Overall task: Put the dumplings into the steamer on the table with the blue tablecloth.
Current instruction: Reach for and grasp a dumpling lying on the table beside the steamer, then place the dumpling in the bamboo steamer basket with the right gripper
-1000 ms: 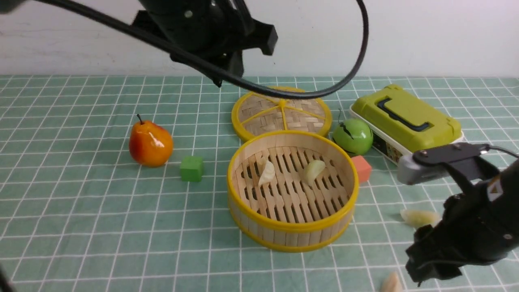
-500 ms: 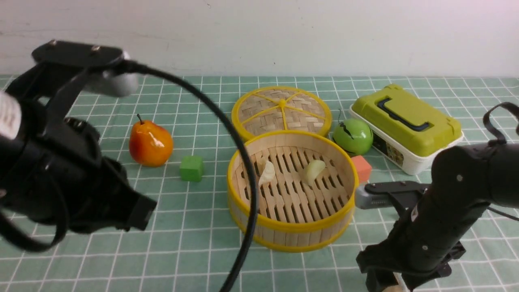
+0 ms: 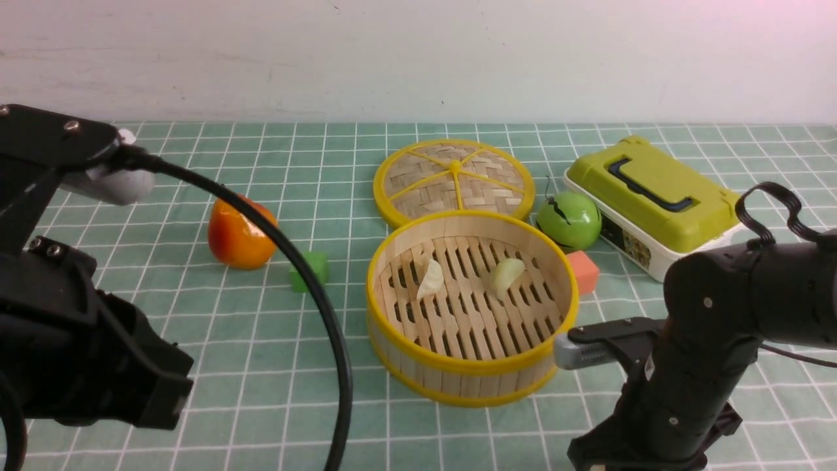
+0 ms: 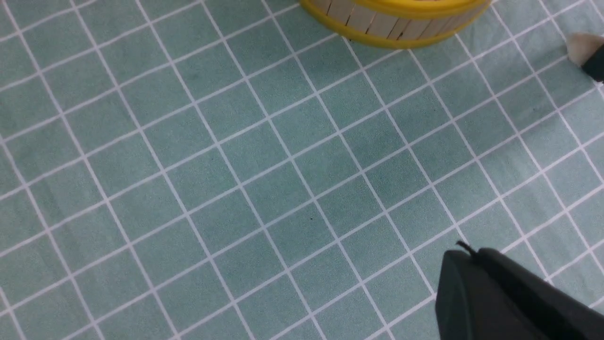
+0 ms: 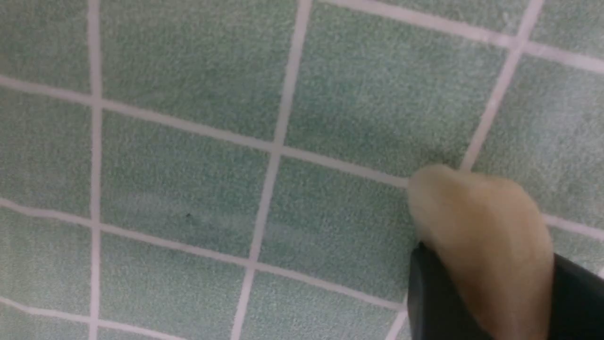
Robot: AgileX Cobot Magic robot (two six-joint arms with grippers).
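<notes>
Judge the task about half done. Count two dumplings (image 3: 431, 279) already inside the steamer (image 3: 471, 366), lying apart on the slatted floor, one to the left and one to the right. Find a third dumpling (image 5: 486, 226) outside, low over the blue tablecloth (image 3: 261, 366) at the near right, clamped between the fingers of the right gripper (image 5: 490, 264). Take this as the grasping step, with lifting, carrying over the rim and releasing left to do. A further dumpling lies hidden behind the right arm. See the left gripper (image 4: 465, 250) with fingertips together, holding nothing, at the near left.

Note the woven lid (image 3: 454, 180) off, just beyond the steamer on the far side. For writing, look to the green-lidded box (image 3: 660, 196) at the far right: a dark patterned label (image 3: 624, 241) on the side, too small to read. Find no legible brand elsewhere.
</notes>
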